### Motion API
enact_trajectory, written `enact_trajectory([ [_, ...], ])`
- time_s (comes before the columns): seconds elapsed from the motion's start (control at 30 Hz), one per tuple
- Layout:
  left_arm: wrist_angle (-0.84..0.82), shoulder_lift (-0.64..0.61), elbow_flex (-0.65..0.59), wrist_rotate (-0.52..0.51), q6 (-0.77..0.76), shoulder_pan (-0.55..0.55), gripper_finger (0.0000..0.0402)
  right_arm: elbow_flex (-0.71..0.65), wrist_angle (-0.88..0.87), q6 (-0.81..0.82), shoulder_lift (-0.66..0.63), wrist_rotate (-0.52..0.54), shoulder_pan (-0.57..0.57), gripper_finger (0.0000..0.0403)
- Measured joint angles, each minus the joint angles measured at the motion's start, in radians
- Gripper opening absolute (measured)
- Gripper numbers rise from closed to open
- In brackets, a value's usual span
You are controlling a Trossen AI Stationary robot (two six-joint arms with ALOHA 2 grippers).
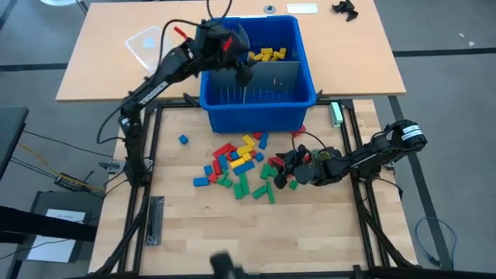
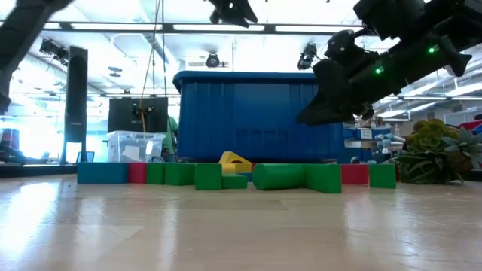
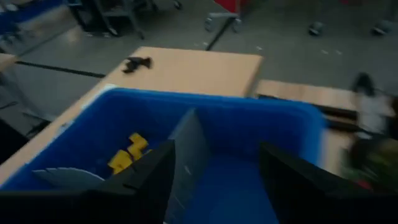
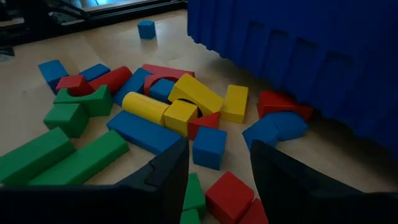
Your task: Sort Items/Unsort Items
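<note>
At frame centre, roughly twenty-five blocks (image 1: 236,164) lie on the table (image 1: 194,232) below one blue bin (image 1: 252,97). Left gripper (image 1: 242,71) over bin, fingers apart, empty. Right gripper (image 1: 280,164) at pile's right edge, fingers apart.

High view looked down at a slant on the desk (image 1: 186,232). Low view sat at desk height, facing the blue bin (image 2: 256,113). Left wrist view hung close over that bin; right wrist view skimmed the blocks (image 4: 155,112), shared with both.
</note>
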Motion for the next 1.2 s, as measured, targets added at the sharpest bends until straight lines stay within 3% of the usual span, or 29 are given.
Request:
enact_trajectory([
  [0.17,-0.019,-0.145,-0.161,-0.110,-0.006,-0.143,0.0225,0.000,-0.001,-0.004,0.000,0.000,0.014,0.0171],
  [0.43,0.131,-0.371,-0.605,-0.294,-0.153,-0.372,0.0223,0.000,-0.002,-0.004,0.000,0.000,0.030,0.0171],
  [0.6,0.254,-0.436,-0.864,-0.382,-0.247,-0.457,0.0223,0.000,-0.003,-0.003,0.000,0.000,0.039,0.0171],
  [0.9,0.496,-0.416,-1.175,-0.347,-0.315,-0.476,0.0224,0.000,0.003,-0.004,0.000,0.000,0.033,0.0171],
  [1.0,0.540,-0.395,-1.222,-0.242,-0.376,-0.445,0.0234,0.000,0.008,-0.004,0.000,0.001,0.023,0.0171],
  [1.2,0.563,-0.282,-1.245,-0.236,-0.391,-0.442,0.0266,0.000,0.010,-0.003,0.000,0.001,0.012,0.0171],
])
